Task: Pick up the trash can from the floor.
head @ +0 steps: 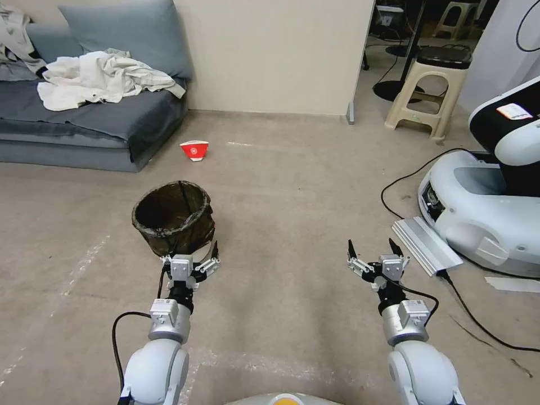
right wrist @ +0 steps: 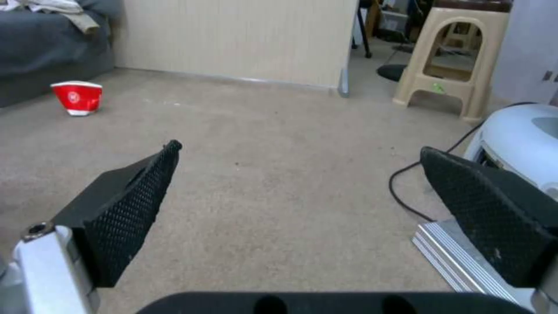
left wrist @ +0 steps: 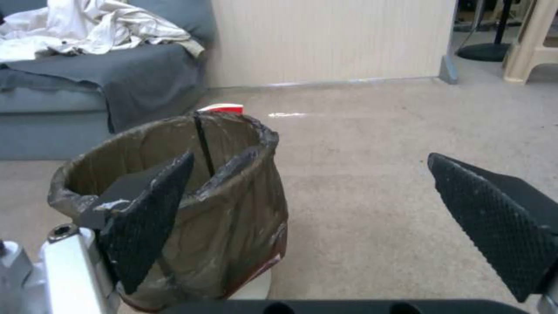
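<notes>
1. Where the grey sofa (head: 84,124) meets the floor (head: 281,185) at the far left, the trash can (head: 174,216) stands upright a little in front of the sofa's near corner, resting on the floor.
2. The trash can is a small round bin lined with a crinkled dark brown-black bag; in the left wrist view a strip of pale base shows below the bag (left wrist: 256,285).
3. The left gripper (head: 188,256) hovers just at the near side of the trash can, its two black fingers spread apart. In the left wrist view one finger (left wrist: 148,218) overlaps the near rim of the bin (whether it touches the bag cannot be told), while the other finger stands out to the side over bare floor.
4. The right gripper (head: 375,251) is held out over open floor, well apart from the trash can, its fingers also spread wide with nothing between them.
5. A small red-and-white paper cup (head: 194,149) sits on the floor beyond the trash can, near the sofa's front corner.
6. Crumpled white cloth (head: 101,79) lies on the sofa seat.
7. On the right side of the floor stands a white robot base (head: 484,208), with a ribbed silver metal bar (head: 426,244) lying beside it and a black cable (head: 478,326) trailing across the floor.
8. A beige plastic stool (head: 430,95) stands farther back by the wall's end.
</notes>
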Robot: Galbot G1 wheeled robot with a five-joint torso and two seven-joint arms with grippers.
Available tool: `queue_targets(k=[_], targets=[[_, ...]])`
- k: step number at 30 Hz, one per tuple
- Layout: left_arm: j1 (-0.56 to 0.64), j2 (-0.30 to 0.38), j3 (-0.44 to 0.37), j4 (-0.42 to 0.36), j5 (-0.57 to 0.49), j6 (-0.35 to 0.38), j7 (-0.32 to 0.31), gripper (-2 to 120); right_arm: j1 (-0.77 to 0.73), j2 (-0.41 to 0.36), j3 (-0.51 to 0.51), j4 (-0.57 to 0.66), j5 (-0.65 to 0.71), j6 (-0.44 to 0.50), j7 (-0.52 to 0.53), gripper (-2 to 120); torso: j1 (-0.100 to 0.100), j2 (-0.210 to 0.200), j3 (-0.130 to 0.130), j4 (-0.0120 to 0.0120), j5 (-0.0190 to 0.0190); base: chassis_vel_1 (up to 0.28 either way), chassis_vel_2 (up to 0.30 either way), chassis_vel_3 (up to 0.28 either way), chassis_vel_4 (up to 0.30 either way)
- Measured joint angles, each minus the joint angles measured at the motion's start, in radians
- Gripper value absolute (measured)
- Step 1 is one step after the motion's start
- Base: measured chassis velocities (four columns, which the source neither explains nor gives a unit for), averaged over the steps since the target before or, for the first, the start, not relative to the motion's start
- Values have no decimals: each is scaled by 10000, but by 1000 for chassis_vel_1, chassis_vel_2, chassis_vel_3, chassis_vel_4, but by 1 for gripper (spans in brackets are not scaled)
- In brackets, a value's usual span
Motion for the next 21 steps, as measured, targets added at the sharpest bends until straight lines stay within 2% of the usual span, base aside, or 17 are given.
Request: queue_targets(k=[21], targets=[[17,5,-8,-4,-6,0,-2,100,-17,9,0,21,0,-7,0,100,0,0,0,-1,0,0,0,0,0]])
